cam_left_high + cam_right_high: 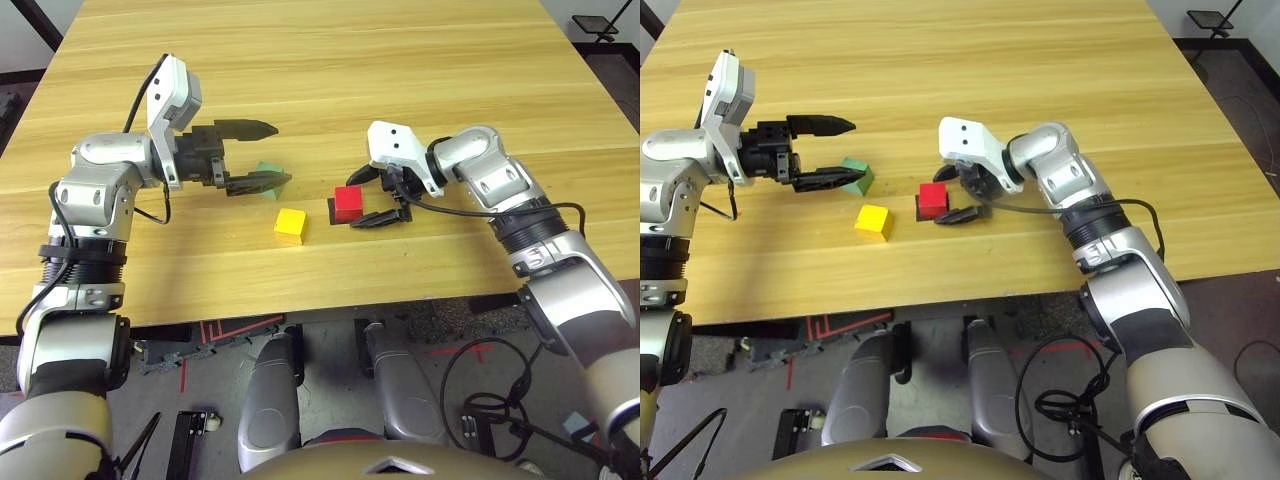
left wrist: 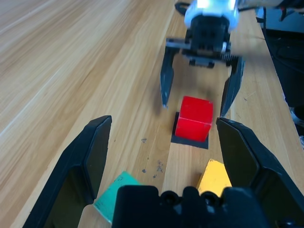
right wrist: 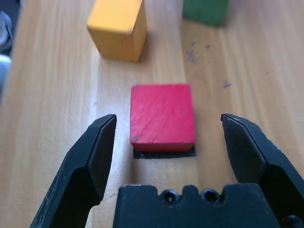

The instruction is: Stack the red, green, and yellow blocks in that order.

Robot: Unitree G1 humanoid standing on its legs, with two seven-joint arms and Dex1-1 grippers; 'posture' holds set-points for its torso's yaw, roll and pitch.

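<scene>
Two spread grippers (image 1: pixel 250 155) (image 1: pixel 377 195), cubes (image 1: pixel 348 201) between.

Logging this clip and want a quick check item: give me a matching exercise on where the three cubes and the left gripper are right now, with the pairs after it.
Column 1:
1. small matte red cube
2. small matte green cube
3. small matte yellow cube
4. left gripper

Column 2:
A. lies on the wooden table, free of both grippers
B. sits on the flat black square patch, between the open fingers of the right gripper
C. open, near the green cube
D. partly hidden behind a black finger

Pairs: 1-B, 2-D, 3-A, 4-C
</scene>
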